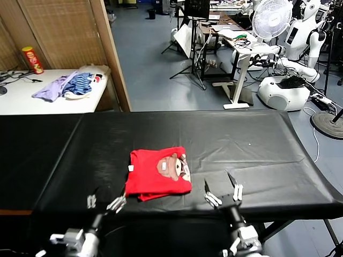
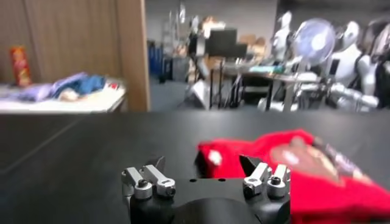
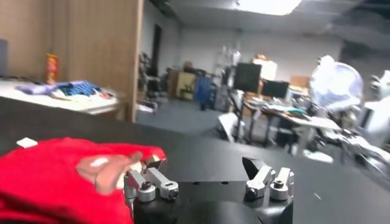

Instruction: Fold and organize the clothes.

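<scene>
The clothes here are one bright red T-shirt (image 1: 155,176), folded into a rough square with its cartoon face print on top. It lies on the black-covered table (image 1: 252,144) near the front edge. My left gripper (image 1: 105,202) hovers open just off the shirt's front left corner, and nothing is between its fingers. In the left wrist view the left gripper (image 2: 203,164) faces the T-shirt (image 2: 304,173), which lies just ahead. My right gripper (image 1: 218,181) stands open a little right of the shirt, also empty. The right wrist view shows the right gripper (image 3: 201,163) beside the T-shirt (image 3: 49,176).
A white side table (image 1: 21,99) at the back left holds a heap of lavender and blue-striped garments (image 1: 67,85) and a red can (image 1: 32,59). A wooden partition (image 1: 112,53) stands behind. A fan (image 1: 270,19), desks and white robots fill the back right.
</scene>
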